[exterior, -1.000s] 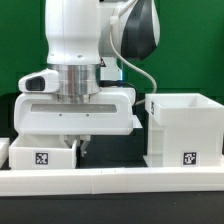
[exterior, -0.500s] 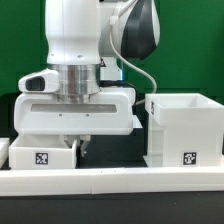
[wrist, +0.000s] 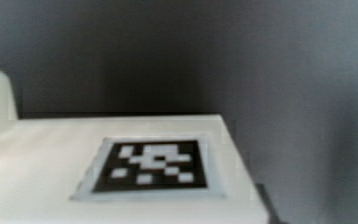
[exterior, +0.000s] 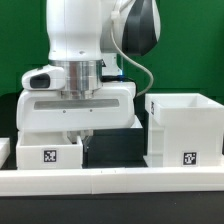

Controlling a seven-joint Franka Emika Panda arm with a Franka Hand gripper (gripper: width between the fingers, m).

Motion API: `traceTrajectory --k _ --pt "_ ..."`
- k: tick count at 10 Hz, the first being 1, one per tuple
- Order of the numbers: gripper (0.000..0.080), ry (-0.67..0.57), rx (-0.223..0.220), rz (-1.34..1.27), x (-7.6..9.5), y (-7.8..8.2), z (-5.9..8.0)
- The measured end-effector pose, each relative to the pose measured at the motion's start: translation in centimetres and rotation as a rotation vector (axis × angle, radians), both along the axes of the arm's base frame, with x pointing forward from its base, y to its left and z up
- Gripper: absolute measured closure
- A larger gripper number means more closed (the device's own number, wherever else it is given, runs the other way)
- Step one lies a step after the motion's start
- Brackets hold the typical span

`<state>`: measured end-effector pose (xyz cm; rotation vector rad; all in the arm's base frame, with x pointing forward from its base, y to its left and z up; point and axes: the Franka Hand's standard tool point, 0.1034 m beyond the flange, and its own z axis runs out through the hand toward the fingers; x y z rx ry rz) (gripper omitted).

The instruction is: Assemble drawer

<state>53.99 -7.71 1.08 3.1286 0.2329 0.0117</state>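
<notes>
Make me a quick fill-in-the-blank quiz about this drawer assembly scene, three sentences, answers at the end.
1. The large white plastic cube-like casing stands on the exterior view's ____ side.
2. The small shallow white plastic tray sits on the exterior view's ____ side.
3. The backdrop behind the white robot arm is ____.
Missing words: right; left; green.

The exterior view shows one large casing point(exterior: 185, 125), one shallow tray point(exterior: 28, 150), one border rail point(exterior: 110, 181) and one robot arm point(exterior: 78, 50). Three square tags are visible there, the tray's tag point(exterior: 45, 157) and the casing's two tags; the wrist view shows one close tag point(wrist: 153, 165).
</notes>
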Motion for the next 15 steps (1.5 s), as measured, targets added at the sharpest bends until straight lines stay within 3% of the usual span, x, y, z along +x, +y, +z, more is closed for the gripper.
traceTrajectory --k 3,6,12,15 --pt "0.0758 -0.003 -0.015 0.252 -0.2 0.0 -0.2" --pt "0.0758 0.001 -0.036 0.583 -0.5 1.1 -0.4" --pt "0.0758 0.016 -0.066 0.991 -0.6 0.1 -0.4" --pt "0.0758 0.068 -0.065 1.251 -0.3 0.9 0.2"
